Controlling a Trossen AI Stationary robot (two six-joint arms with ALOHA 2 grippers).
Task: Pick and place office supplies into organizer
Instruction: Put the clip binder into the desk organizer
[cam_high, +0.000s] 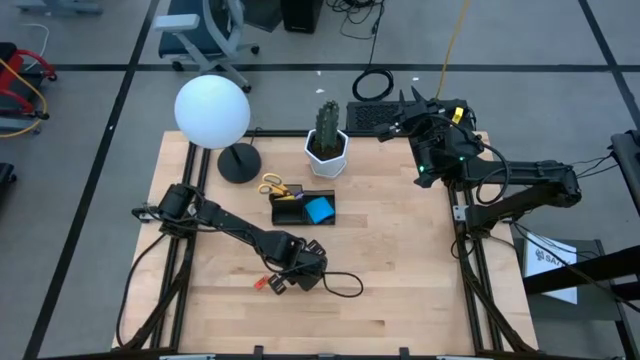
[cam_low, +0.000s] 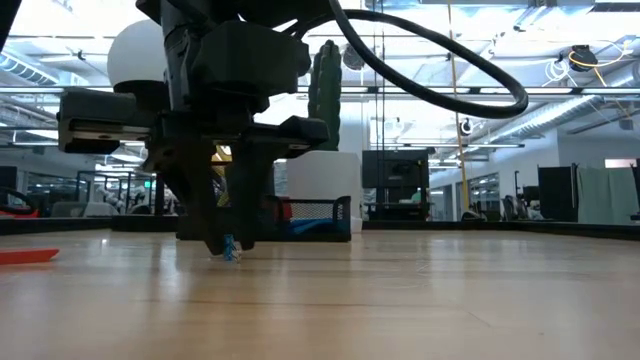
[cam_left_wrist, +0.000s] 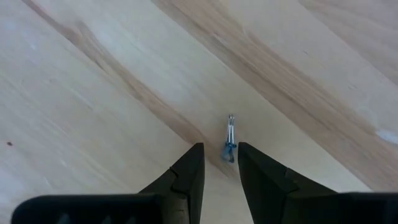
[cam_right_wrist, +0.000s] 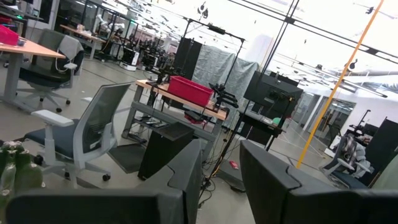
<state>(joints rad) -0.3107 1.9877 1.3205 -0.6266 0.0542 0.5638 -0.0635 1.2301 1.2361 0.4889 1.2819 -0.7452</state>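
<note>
Small blue binder clip on the near table: light, stiff, unlikely to roll; my left gripper (cam_left_wrist: 221, 163) straddles its end, parted, not yet grasping; I'd pinch its body.

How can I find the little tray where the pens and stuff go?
Find the big white ball lamp at the back of the wooden table, then the cactus in its white pot beside it. Just in front of that pot sits the black tray. It is the only thing with a bright blue square inside and yellow-handled scissors at its corner.
</note>
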